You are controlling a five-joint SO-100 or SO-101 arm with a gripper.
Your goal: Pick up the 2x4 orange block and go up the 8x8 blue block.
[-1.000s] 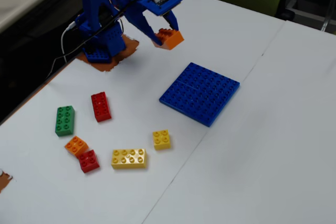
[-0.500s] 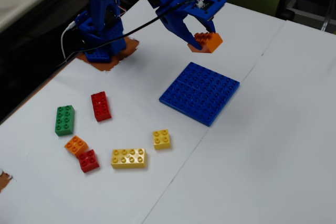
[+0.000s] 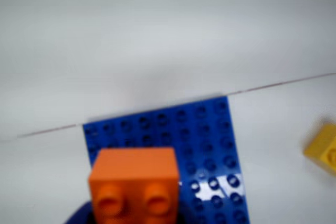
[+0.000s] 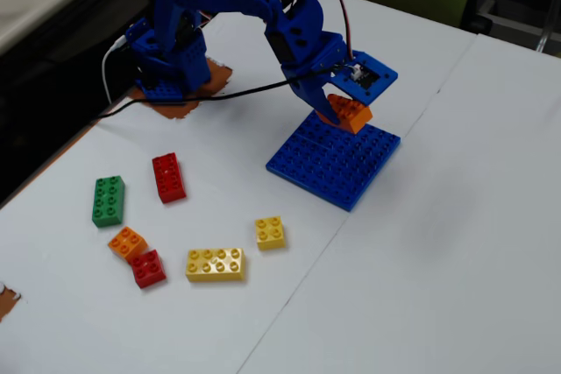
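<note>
The 2x4 orange block [image 4: 351, 113] is held in my gripper [image 4: 342, 111], whose jaws are shut on it. It hangs low over the far edge of the 8x8 blue block [image 4: 337, 164], a flat blue studded plate in the middle of the table. I cannot tell whether block and plate touch. In the wrist view the orange block [image 3: 134, 179] fills the bottom centre, two studs facing the camera, with the blue plate [image 3: 210, 145] behind and to its right. A blue finger [image 3: 79, 216] shows at its lower left.
Loose bricks lie at the left front of the fixed view: green [image 4: 109, 201], red [image 4: 167, 178], small orange [image 4: 128, 242], small red [image 4: 147, 269], long yellow [image 4: 215, 264], small yellow [image 4: 270, 232]. The arm's base [image 4: 166, 63] stands at the back left by the table edge.
The arm has swung right and down, carrying the orange block from near its base to just over the blue plate's far edge.
</note>
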